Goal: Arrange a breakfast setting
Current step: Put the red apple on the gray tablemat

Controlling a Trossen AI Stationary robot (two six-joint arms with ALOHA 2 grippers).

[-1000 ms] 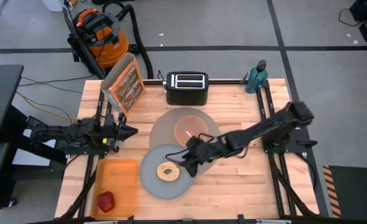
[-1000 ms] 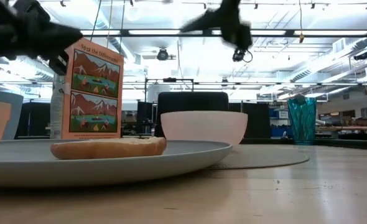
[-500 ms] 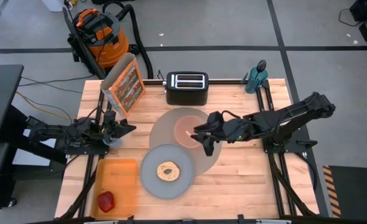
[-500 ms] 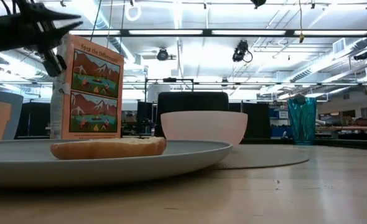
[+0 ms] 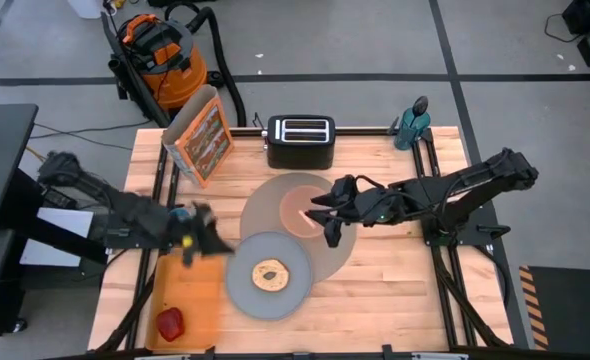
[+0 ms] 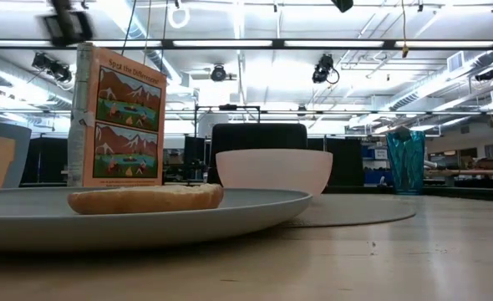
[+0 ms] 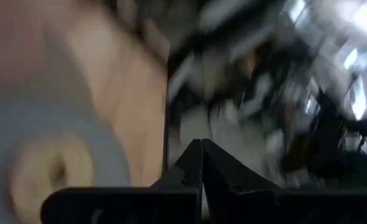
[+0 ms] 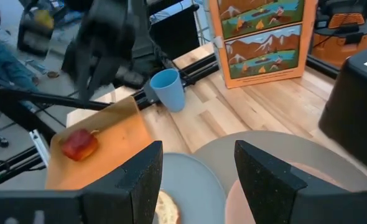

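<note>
On the orange tray [image 5: 200, 300] at the front-left corner of the tabletop [image 5: 395, 290], the red apple [image 5: 169, 323] is found lying alone, near the tray's front end. The left tool [image 5: 197, 243] is placed above the tray's far end, just beside the grey plate [image 5: 237, 290]. From this tool the apple lies toward the front edge of the tabletop and slightly outward. No long axis is presented, since the apple is round. The left arm is judged clearly the nearer one, because the right arm is on the far side of the plate.

In the left wrist view the left tool's fingers are seen pressed together at the tips, with nothing between them. They would have to be spread before any grasp on the apple.

The right tool [image 8: 199, 152] is held above the round mat [image 5: 265, 210], beside the pink bowl [image 5: 297, 207]. Its fingers are about half open and nothing is held or touched.

A bagel [image 5: 268, 275] is noted on the plate, which overlaps the mat's front-left edge. The small blue cup [image 8: 169, 89] stands upright on the tabletop just beyond the tray's far end. What looks like a spoon is seen in the pink bowl.
</note>
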